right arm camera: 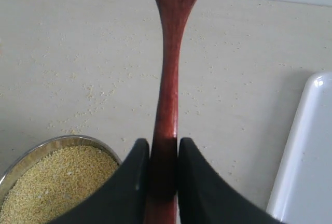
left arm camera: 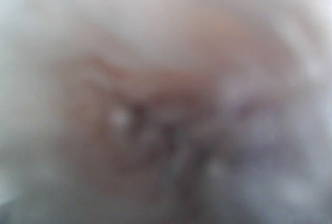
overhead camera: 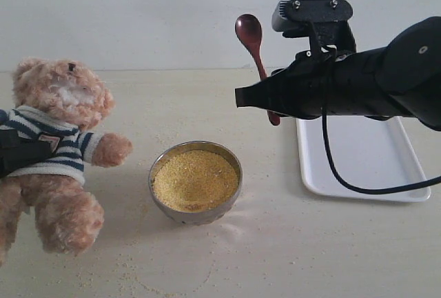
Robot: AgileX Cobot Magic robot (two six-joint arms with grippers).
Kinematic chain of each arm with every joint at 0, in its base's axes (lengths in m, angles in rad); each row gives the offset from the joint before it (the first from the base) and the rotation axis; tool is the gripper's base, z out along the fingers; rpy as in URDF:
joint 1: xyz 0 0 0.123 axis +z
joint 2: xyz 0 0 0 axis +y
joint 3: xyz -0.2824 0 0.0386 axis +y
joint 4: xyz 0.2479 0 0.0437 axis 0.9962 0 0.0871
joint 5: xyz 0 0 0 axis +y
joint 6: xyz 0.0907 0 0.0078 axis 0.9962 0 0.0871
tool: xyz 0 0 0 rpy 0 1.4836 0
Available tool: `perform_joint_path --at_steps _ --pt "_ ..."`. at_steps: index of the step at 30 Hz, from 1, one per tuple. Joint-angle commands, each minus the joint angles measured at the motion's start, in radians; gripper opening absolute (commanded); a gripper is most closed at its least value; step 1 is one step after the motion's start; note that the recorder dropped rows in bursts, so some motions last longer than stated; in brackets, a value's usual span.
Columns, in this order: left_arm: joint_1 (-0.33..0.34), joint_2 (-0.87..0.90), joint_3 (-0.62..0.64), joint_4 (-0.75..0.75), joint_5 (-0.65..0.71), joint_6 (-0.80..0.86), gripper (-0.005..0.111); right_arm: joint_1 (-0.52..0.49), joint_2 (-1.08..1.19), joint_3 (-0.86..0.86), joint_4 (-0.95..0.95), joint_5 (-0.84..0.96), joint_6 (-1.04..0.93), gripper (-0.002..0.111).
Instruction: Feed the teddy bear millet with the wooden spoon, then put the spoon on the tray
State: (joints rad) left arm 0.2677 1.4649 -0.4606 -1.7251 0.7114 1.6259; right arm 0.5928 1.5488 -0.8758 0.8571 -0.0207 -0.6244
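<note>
Pale tabletop (overhead camera: 289,256), dusted with stray yellow grains, ran back to a plain white wall. From the right an arm stretched level, its right claw (right arm camera: 163,149) pinching the glossy wooden spoon (overhead camera: 249,32) upright between the metal bowl (overhead camera: 236,174) of millet (overhead camera: 195,179) and the white tray (overhead camera: 365,167). At the fluffy teddy bear (overhead camera: 62,98), the left claw (overhead camera: 24,150) lay against its striped shirt; whether it gripped, I couldn't tell.
</note>
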Motion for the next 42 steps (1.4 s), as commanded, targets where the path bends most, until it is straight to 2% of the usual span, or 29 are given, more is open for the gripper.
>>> perform_joint_path --at_steps 1,17,19,20,22,23,24,29,33,37,40,42 --pt "0.001 -0.002 0.0 -0.019 0.026 0.005 0.005 -0.005 -0.002 -0.005 -0.002 0.004 -0.015 0.0" --pt "0.001 -0.002 0.0 -0.019 0.026 0.005 0.005 -0.005 -0.002 -0.005 -0.009 0.027 -0.066 0.0" --pt "0.001 -0.002 0.0 -0.019 0.026 0.005 0.005 -0.003 -0.002 -0.005 -0.335 0.07 0.074 0.0" --pt "0.001 -0.002 0.0 -0.019 0.026 0.005 0.005 -0.003 -0.002 -0.005 -0.55 0.106 0.268 0.0" --pt "0.001 -0.002 0.0 -0.019 0.026 0.005 0.005 0.007 -0.002 -0.005 -0.857 0.149 0.483 0.0" --pt "0.001 -0.002 0.0 -0.019 0.026 0.005 0.005 0.01 -0.004 -0.009 -1.111 0.188 0.637 0.0" --pt "0.001 -0.002 0.0 -0.019 0.026 0.005 0.005 0.005 -0.004 -0.011 -1.178 0.199 0.68 0.0" --pt "0.001 -0.002 0.0 -0.019 0.026 0.005 0.005 -0.031 -0.029 -0.024 -1.275 0.191 0.617 0.0" --pt "0.001 -0.002 0.0 -0.019 0.026 0.005 0.005 -0.036 -0.031 -0.024 -1.409 0.233 0.49 0.0" --pt "0.001 -0.002 0.0 -0.019 0.026 0.005 0.005 -0.036 -0.031 -0.024 -1.431 0.241 0.464 0.0" --pt "0.001 -0.002 0.0 -0.019 0.026 0.005 0.005 -0.037 -0.031 -0.024 -1.496 0.268 0.491 0.0" --pt "0.001 -0.002 0.0 -0.019 0.026 0.005 0.005 -0.037 -0.031 -0.024 -1.678 0.299 0.648 0.0"
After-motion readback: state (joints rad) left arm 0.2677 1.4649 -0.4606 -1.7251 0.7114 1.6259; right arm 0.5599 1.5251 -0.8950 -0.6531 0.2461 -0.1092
